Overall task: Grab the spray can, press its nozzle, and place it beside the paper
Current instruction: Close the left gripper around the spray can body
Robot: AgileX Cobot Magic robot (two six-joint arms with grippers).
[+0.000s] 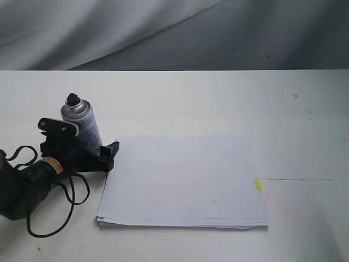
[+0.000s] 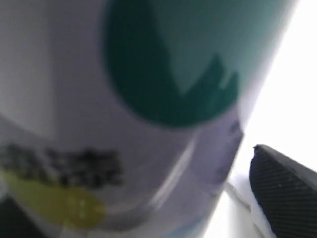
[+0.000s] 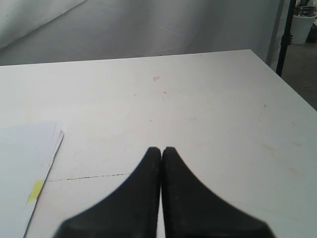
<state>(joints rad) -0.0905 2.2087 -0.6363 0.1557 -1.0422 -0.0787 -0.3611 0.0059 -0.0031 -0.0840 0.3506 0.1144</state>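
The can (image 1: 83, 126) stands up straight on the white desk (image 1: 218, 103), on the left side. Its small black nozzle (image 1: 71, 100) sits on top of the silver dome. The can is just beside the far left corner of the paper (image 1: 185, 180).

The left tool (image 1: 80, 141) is low on the desk with its jaws wide open, one on each side of the can. In the left wrist view the can (image 2: 148, 99) is very close and blurry and fills most of the picture. One black finger (image 2: 285, 191) shows beside it, with a bright gap in between, so that finger is not touching the can. I cannot see the bottom of the can.

The paper lies flat in the middle of the desk. A small yellow tab (image 1: 258, 185) sticks out at its right edge.

The right tool (image 3: 161, 151) shows only in its own wrist view. Its two black fingers are pressed together with nothing between them. It hangs over bare desk (image 3: 208, 109), with the paper (image 3: 25, 163) off to one side.
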